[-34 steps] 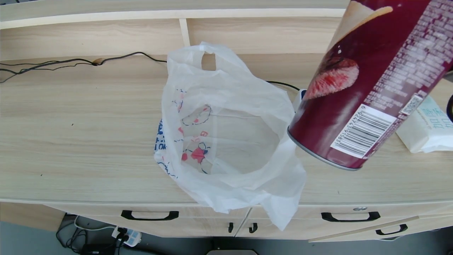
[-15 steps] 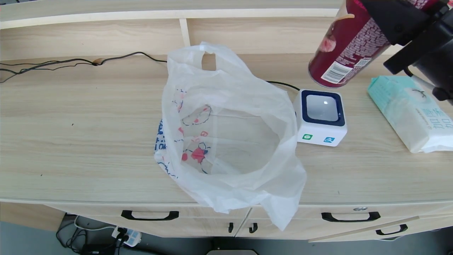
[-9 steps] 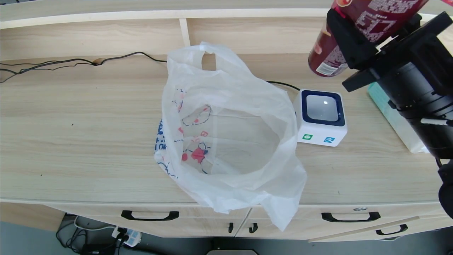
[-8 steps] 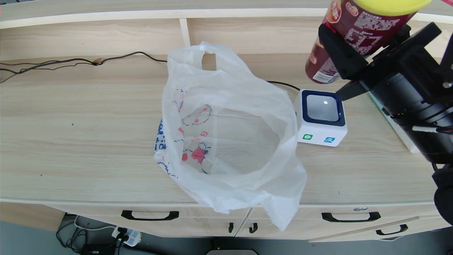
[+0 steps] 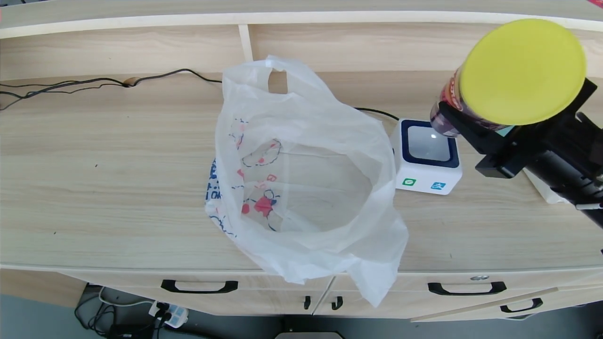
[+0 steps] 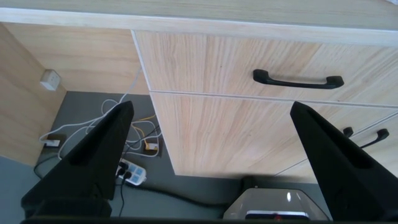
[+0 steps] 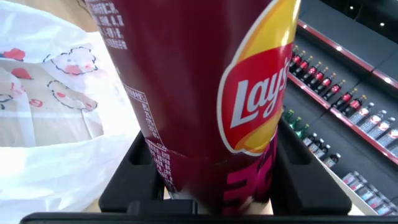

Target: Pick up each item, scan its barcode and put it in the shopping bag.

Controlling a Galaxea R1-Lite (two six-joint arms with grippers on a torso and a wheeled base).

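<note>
The right claw [image 5: 501, 141] was closed on the chip can [image 5: 518, 70], one black finger on each side of its dark red body. The can hung in the air over the right part of the bench [image 5: 94, 188], its yellow lid turned up towards the head camera so that little of its side showed. It was clear of the bench top and outside the shopping bag [image 5: 301, 174].

The bag stood mid-bench with its mouth open upward, thin white plastic with red and blue drawings on its left wall, and one corner drooped over the front edge of the bench. Between the bag and the can sat the scanner [image 5: 427, 157], a small white box with a dark-framed window on top, just beside the bag's right rim. The can's lower end appeared just by the scanner's far right corner.

Behind the right arm lay a pale soft pack [image 5: 541, 188], mostly hidden. A black cable [image 5: 94, 84] ran along the back of the bench and passed behind the bag.

The left claw [image 6: 208, 162] was down in front of the drawers, fingers spread wide with nothing between them. A black drawer handle [image 6: 298, 79] was above it and a power strip [image 6: 130, 174] lay on the floor.
</note>
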